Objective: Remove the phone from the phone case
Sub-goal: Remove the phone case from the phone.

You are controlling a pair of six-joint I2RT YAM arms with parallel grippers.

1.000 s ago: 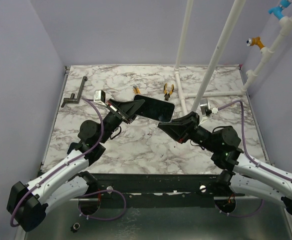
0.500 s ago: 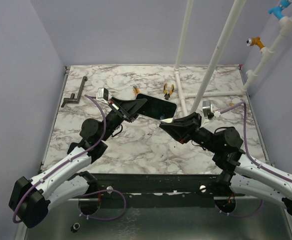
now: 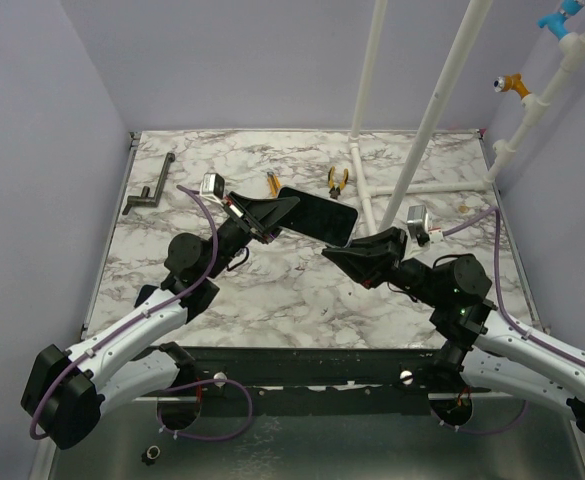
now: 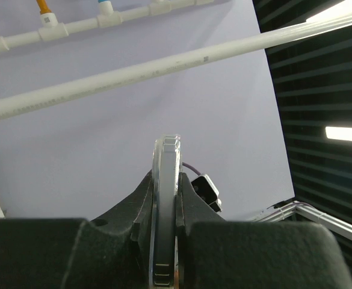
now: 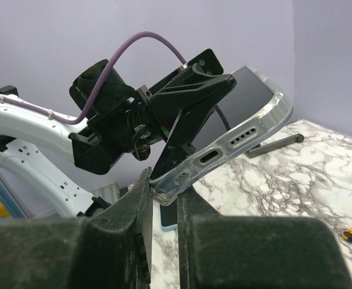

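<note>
Yellow pliers point(image 3: 338, 180), black bar point(image 3: 149, 190), marble table point(image 3: 272, 290)

Cased phone point(image 3: 315, 216) above table point(image 3: 272, 290), pliers point(image 3: 338, 180) behind

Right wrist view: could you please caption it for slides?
Left gripper and right gripper clamp the clear-cased phone above the table.

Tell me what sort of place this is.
Probably a lab robot-training booth, not a home: a marble-patterned table boxed in by plain lilac walls, a white pipe frame standing on it, and the left arm and right arm mounted at its near edge.
</note>
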